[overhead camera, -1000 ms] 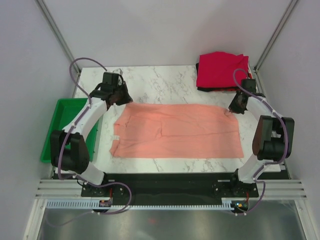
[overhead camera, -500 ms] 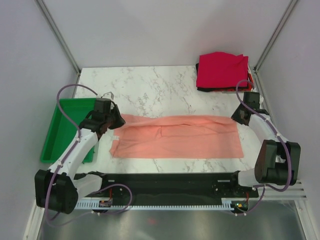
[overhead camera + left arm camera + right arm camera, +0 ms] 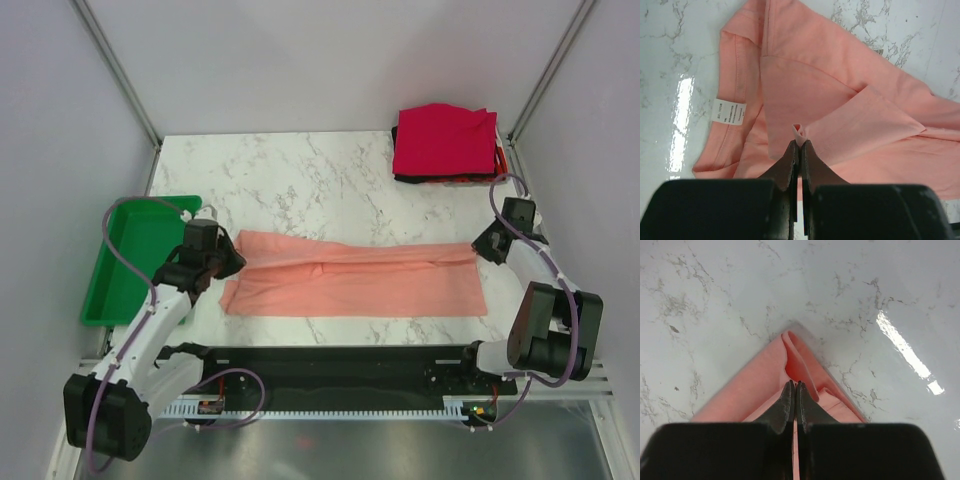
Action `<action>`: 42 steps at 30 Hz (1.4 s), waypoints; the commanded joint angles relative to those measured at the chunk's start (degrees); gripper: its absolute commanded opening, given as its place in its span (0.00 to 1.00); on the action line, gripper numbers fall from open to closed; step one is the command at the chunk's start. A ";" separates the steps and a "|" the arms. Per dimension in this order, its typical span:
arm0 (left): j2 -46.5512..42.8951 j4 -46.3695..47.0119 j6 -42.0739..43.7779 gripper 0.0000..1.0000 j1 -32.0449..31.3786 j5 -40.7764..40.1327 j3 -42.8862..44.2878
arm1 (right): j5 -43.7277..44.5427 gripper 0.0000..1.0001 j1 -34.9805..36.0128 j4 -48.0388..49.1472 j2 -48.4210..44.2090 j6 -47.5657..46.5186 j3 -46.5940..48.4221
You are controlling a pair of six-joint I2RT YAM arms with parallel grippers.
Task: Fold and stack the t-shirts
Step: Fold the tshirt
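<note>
The salmon-pink t-shirt (image 3: pixel 360 280) lies across the near half of the marble table, its far edge being folded toward me. My left gripper (image 3: pixel 228 262) is shut on the shirt's far-left edge; the left wrist view shows a pinch of cloth (image 3: pixel 799 131) between the fingertips to the right of the collar label (image 3: pixel 729 111). My right gripper (image 3: pixel 482 247) is shut on the shirt's far-right corner, and the right wrist view shows the cloth (image 3: pixel 795 360) gathered at the shut jaws. A stack of folded shirts (image 3: pixel 445 142), crimson on top with black and orange-red edges under it, sits at the far right corner.
A green plastic tray (image 3: pixel 130 262) sits off the table's left edge beside my left arm. Frame posts and grey walls bound the table at back and sides. A black base rail runs along the near edge.
Both grippers have pulled the shirt's far edge toward me, so the shirt has narrowed from a wide sheet to a band. Both arms moved nearer.
</note>
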 commanded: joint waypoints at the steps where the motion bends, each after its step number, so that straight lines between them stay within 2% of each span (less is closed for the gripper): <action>1: -3.12 -0.04 -4.94 0.02 -0.16 -2.67 -1.85 | -1.65 0.00 -0.02 3.40 -0.62 0.83 -0.59; 5: -7.42 -1.54 -8.54 0.04 -0.16 -5.13 -5.36 | -1.21 0.00 -0.20 3.14 -1.68 1.80 -2.69; 6: -9.17 -2.06 -9.34 0.07 -0.08 -5.83 -5.89 | -1.38 0.00 -0.46 2.79 -1.94 2.15 -3.22; 7: -10.15 -2.76 -10.13 0.18 -0.16 -6.79 -6.33 | -1.47 0.06 -0.72 2.26 -2.38 2.76 -3.84; 8: -11.29 -3.29 -11.27 0.26 -0.08 -6.98 -7.47 | -1.56 0.65 -1.77 2.09 -2.73 2.94 -4.28; 9: -12.26 -3.65 -11.80 0.39 -0.16 -7.07 -7.91 | -1.65 0.98 -2.30 2.00 -3.34 3.29 -4.63; 10: -14.88 -4.17 -12.42 0.54 -0.16 -7.76 -8.35 | -1.56 0.98 -2.83 1.91 -4.74 3.91 -5.15; 13: -21.29 -5.14 -15.66 0.81 -0.16 -9.17 -10.64 | -1.30 0.98 -4.68 1.73 -7.64 4.44 -4.55; 14: -22.71 -5.14 -16.28 0.83 -0.16 -9.35 -11.86 | -1.65 0.98 -4.86 1.65 -8.44 4.96 -4.11; 18: -25.28 -3.31 -18.05 0.81 -0.16 -9.44 -14.59 | -5.60 0.98 -2.58 3.40 -11.61 6.99 -3.49; 22: -19.93 0.56 -16.91 0.76 -0.51 -7.69 -15.56 | -3.32 0.98 8.29 3.49 -11.27 7.43 -3.75; 26: -9.57 6.18 -16.99 0.73 -4.11 -6.80 -14.60 | -3.14 0.98 13.77 6.03 -6.79 6.90 -7.09; 27: -4.32 7.15 -17.25 0.72 -7.69 -8.46 -14.08 | -3.06 0.98 14.47 6.47 -5.56 6.90 -7.62; 30: 7.48 10.24 -17.08 0.72 -12.46 -10.40 -10.22 | -3.58 0.98 17.64 7.44 -0.19 7.69 -10.69; 33: 17.58 10.50 -16.73 0.73 -12.56 -11.54 -4.59 | -3.76 0.98 21.76 8.93 0.95 9.71 -12.89; 34: 24.14 9.63 -16.47 0.73 -12.56 -12.25 -0.92 | -3.85 0.98 24.99 9.11 1.30 12.24 -14.03; 36: 30.15 8.92 -16.12 0.73 -12.47 -13.91 3.05 | -4.55 0.98 29.05 9.99 1.31 15.84 -15.44; 39: 41.41 6.38 -14.62 0.73 -10.98 -15.85 13.59 | -4.12 0.98 41.25 12.01 -0.35 26.82 -19.12; 40: 43.96 5.24 -13.66 0.73 -10.28 -16.12 20.58 | -3.41 0.98 49.81 12.36 -0.88 30.33 -19.74; 41: 50.07 3.23 -12.96 0.73 -8.44 -16.03 24.56 | -2.89 0.98 54.42 13.67 -1.32 38.29 -20.27; 42: 52.92 2.51 -11.99 0.73 -7.47 -15.51 28.78 | -2.10 0.98 58.90 13.77 -2.11 41.76 -20.02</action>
